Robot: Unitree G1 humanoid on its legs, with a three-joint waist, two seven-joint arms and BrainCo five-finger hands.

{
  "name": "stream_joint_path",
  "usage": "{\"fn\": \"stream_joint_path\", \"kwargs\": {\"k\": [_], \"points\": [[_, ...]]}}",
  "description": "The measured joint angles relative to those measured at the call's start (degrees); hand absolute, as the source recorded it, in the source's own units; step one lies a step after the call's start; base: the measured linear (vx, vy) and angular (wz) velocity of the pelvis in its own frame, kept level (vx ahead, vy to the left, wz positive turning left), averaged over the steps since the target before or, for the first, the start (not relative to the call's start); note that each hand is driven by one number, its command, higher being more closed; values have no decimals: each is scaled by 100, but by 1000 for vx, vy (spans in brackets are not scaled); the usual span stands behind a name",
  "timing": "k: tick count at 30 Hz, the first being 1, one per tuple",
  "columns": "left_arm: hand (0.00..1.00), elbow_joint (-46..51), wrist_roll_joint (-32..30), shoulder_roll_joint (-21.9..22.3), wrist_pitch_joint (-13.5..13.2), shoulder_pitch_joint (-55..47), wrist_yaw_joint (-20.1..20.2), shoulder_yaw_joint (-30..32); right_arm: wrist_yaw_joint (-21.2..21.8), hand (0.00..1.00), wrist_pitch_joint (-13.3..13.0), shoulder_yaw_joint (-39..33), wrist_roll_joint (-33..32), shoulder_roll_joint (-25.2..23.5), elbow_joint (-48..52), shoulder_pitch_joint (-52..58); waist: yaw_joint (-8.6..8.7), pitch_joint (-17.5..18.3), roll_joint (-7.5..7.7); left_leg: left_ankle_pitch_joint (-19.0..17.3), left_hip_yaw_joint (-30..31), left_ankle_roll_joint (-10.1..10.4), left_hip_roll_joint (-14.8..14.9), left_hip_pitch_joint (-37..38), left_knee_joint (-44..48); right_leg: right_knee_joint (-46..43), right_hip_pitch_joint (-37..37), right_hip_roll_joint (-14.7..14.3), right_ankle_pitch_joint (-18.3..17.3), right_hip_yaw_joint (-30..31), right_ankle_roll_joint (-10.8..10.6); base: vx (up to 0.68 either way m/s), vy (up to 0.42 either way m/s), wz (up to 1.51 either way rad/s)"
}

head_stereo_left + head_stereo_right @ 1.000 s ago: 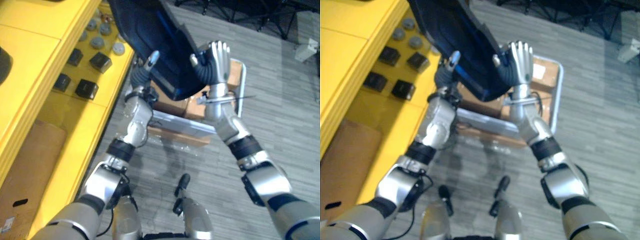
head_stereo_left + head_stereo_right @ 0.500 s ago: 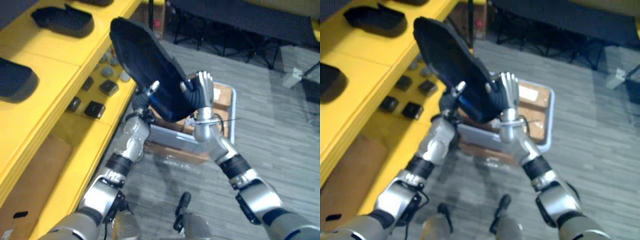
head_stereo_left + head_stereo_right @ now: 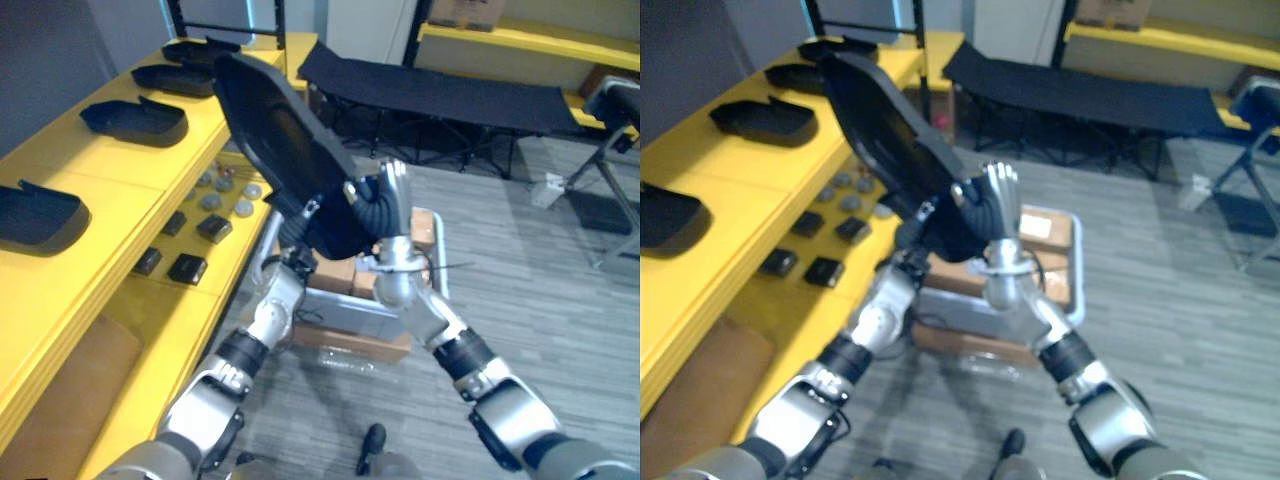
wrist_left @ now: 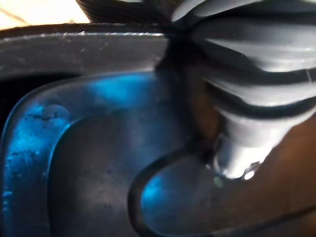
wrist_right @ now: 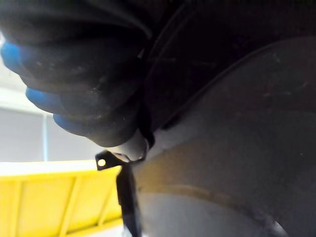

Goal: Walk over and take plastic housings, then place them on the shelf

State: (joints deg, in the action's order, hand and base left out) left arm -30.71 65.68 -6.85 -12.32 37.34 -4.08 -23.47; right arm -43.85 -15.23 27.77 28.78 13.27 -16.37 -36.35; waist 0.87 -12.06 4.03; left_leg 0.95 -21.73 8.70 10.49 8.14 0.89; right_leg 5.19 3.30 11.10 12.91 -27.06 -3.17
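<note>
Yellow shelf [image 3: 130, 178] alongside, black plastic housing [image 3: 275, 140] pressed between right robot hand [image 3: 392, 195], fingers straight, and left robot hand [image 3: 308, 210], grip unclear

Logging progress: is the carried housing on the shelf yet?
No, the left robot hand and right robot hand hold the housing in the air.

A housing [image 3: 280, 140] leans between the left hand [image 3: 300, 228] and right hand [image 3: 388, 200], above a cart [image 3: 345, 318] holding boxes [image 3: 420, 228], with a shelf [image 3: 130, 172] bearing other housings [image 3: 135, 118] to the left and a cot [image 3: 440, 95] behind.
</note>
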Motion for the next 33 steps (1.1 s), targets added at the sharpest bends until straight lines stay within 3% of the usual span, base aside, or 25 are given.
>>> {"fn": "stream_joint_path", "kwargs": {"k": [3,4,9,14,16,19,25,26,28,33], "points": [[100,1,178,6,-68,-129,94,-33,1,100,-6,11,-1,-10,48,153,5,114,2,13,-7,-7,-19,4,-45,1,-15,14,-4,-1,-7,17,51,1],[100,0,205,18,-111,-235,176,-32,1,0,-21,36,-6,-34,54,233,6,136,2,13,-10,-7,-19,13,-46,1,-10,14,-8,-1,-12,17,39,0],[100,2,817,87,-208,-614,685,-27,23,0,-184,70,-185,-211,111,613,8,138,4,13,-21,-7,-19,35,-50,0,4,16,-14,8,-21,6,36,-1],[100,11,649,118,-388,-954,705,35,166,0,-116,180,-520,-310,182,911,0,150,15,8,-10,-4,-20,84,-61,0,63,18,-89,-5,-69,-4,30,1],[100,258,-162,222,-425,-1246,127,369,425,0,47,225,-956,-400,229,1077,-1,159,23,9,19,-3,-16,76,-70,-1,68,6,-121,-37,-72,-8,28,7],[100,1174,-1875,318,-422,-1876,-771,760,1134,0,212,74,-2026,-414,725,1674,-27,184,-17,8,70,0,-8,11,-65,-6,72,-23,-129,-143,-67,42,37,14],[100,2142,-4048,561,-544,-1951,-2037,1651,2121,0,460,-671,-3125,-53,1952,2329,-6,232,-70,-20,33,6,-9,88,-61,-54,129,-30,-99,-110,-94,60,52,-3],[100,2179,-4754,540,-569,-1933,-2494,1839,2247,0,467,-1119,-3415,204,2242,2390,2,239,-82,-46,8,7,-8,160,-60,-54,187,-31,-101,-95,-97,28,52,-10],[100,2160,-5340,504,-553,-1959,-3013,2119,2425,0,424,-1643,-3924,448,2611,2420,4,333,-92,-73,-92,10,-7,194,-60,-52,151,-39,-108,-5,-106,15,54,-19],[100,2044,-6493,344,-441,-2007,-3766,2807,3030,0,178,-2773,-4905,658,3281,2780,61,538,-115,-98,-257,10,-6,226,-72,-8,66,-52,-115,130,-113,19,47,-17]]}}
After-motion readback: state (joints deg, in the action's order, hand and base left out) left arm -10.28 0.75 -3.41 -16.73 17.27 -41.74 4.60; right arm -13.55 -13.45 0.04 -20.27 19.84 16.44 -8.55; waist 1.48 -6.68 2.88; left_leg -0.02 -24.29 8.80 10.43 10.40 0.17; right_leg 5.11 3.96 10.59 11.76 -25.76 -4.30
